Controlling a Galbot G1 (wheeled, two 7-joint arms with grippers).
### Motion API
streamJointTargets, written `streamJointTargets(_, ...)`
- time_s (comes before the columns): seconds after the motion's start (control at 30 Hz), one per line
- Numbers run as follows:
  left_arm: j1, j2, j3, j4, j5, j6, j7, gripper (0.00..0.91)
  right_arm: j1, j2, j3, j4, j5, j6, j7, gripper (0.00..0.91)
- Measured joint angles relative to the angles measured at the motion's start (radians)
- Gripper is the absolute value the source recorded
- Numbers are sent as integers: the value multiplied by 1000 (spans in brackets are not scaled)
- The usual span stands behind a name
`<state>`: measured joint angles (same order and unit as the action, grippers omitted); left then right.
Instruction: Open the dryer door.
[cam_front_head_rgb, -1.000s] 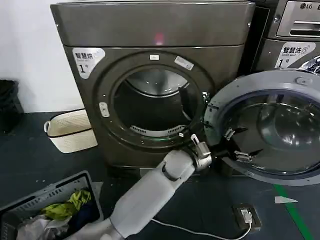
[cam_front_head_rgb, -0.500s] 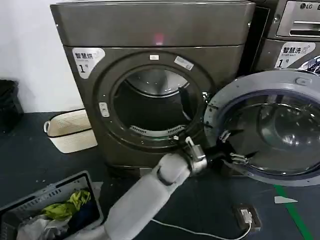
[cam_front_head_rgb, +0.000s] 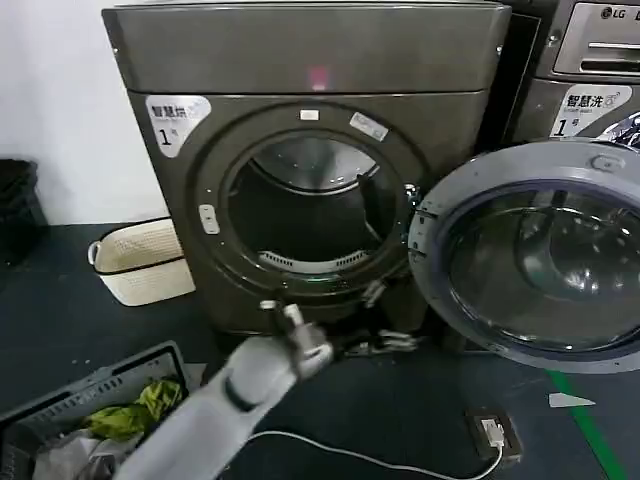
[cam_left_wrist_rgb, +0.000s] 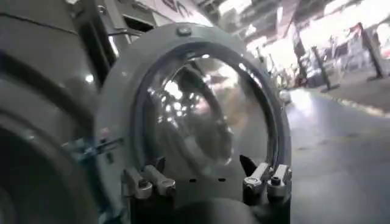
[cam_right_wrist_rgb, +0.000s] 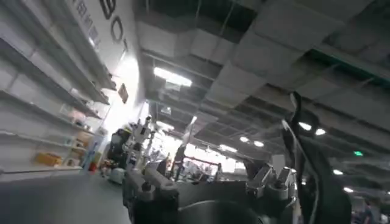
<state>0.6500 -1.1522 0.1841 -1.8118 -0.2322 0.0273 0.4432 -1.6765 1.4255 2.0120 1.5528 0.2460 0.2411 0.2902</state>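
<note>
The door (cam_front_head_rgb: 540, 255) stands swung wide to the right of the dryer (cam_front_head_rgb: 310, 170), hinged at the drum opening's right side, its grey plastic inner face and domed glass turned toward the robot. The drum mouth is fully exposed, so the opening looks done.

The left gripper (cam_front_head_rgb: 385, 320) hangs low in front of the dryer, just below the drum opening and beside the door's lower inner edge, touching neither. Its fingers (cam_left_wrist_rgb: 149, 181) are spread with nothing between them; in the left wrist view the door's glass bowl (cam_left_wrist_rgb: 207, 115) sits beyond the gap, a little way off.

The right gripper (cam_right_wrist_rgb: 207, 185) is away from the dryer, pointing up at a ceiling. Its fingers are spread and hold nothing.

As for handling, the door is probably heavy and rigid: a thick ring on a stiff hinge, moving only in an arc about that hinge. The glass dome is smooth and rounded, a poor place to take hold, and a hard knock there would be unwise. The grey plastic ring round the glass gives a flatter, less slippery face for pushing. For any further swing, the best purchase would likely be the rim edge farthest from the hinge, where leverage is greatest. Near the hinge (cam_front_head_rgb: 412, 225) a push would do little and fingers could be pinched.
</note>
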Motion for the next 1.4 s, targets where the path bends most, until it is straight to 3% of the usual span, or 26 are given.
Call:
streamJointTargets(0.47,151,419,-159,-170,23,-43,-8,907,35,-53,-92,-51,-9,12,-12,907)
streamJointTargets(0.7,209,610,-213,-167,112,-146,-14,907,50,-76,-140,-76,-28,27,-23,907)
streamJointTargets(1.0,255,810,-274,-56,333,-423,-16,907,70,-101,-175,-134,-31,47,-30,907)
streamJointTargets(1.23,215,904,-308,59,544,-660,49,907,71,-106,-178,-162,-23,56,-37,907)
streamJointTargets(1.3,206,921,-322,90,617,-750,50,907,74,-106,-180,-169,-22,61,-39,907)
streamJointTargets(1.4,204,939,-348,135,751,-821,31,907,77,-104,-183,-177,-20,67,-39,907)
